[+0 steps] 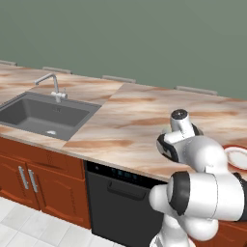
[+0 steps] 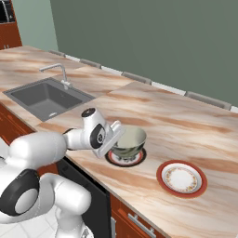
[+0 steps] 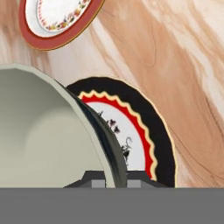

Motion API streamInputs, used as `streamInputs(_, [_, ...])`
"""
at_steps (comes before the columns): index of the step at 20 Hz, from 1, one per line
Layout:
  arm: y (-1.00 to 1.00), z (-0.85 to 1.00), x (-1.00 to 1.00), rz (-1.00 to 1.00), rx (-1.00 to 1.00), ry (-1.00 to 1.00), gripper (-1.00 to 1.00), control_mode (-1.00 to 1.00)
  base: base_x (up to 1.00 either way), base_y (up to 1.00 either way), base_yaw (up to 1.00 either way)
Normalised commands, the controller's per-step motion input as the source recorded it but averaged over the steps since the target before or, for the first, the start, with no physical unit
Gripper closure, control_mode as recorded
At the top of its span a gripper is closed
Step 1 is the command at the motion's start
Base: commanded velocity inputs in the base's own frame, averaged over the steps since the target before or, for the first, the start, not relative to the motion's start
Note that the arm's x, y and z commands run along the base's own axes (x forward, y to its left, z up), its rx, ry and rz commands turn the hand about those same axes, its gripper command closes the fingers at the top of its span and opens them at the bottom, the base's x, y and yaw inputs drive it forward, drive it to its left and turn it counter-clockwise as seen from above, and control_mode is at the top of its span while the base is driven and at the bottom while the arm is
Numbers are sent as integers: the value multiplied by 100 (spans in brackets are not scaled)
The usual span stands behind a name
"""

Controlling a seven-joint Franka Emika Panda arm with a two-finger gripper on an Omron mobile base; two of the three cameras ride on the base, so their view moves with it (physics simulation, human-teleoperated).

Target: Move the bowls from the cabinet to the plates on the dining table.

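My gripper (image 2: 116,134) is shut on the rim of the mottled green bowl (image 2: 129,141), which has a cream inside. In the hand view the rim of the bowl (image 3: 39,135) runs between the fingertips of the gripper (image 3: 114,178). The bowl sits low over the black-rimmed plate (image 2: 124,161) on the dining table (image 2: 186,125); I cannot tell whether it touches the plate. That plate (image 3: 146,131) shows a red zigzag ring and a dark pattern. The red-rimmed plate (image 2: 181,178) (image 3: 57,19) (image 1: 237,157) lies bare to the right. Wooden cabinets are in view below the near edge.
A dark sink (image 1: 41,115) with a grey faucet (image 1: 54,87) is set into the top to the left. A black dishwasher front (image 1: 123,202) sits below the near edge. Grey chair backs (image 2: 204,98) line the far edge.
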Motion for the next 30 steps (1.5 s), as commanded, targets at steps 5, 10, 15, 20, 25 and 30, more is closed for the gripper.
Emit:
streamInputs(5, [-1,-11,3,-1,0,-1,100,-100,0,0,0])
streamInputs(10, [1,-7,-37,0,0,-1,100,-100,0,0,0])
streamInputs(15, [6,-10,-28,-1,0,0,-100,-100,0,0,0])
streamInputs(20, [0,-6,-3,-1,0,-4,-100,-100,0,0,0])
streamInputs(25, [2,17,-3,-1,0,-7,-100,-100,0,0,0])
streamInputs(30, [0,53,-12,-1,4,-3,-100,-100,0,0,0])
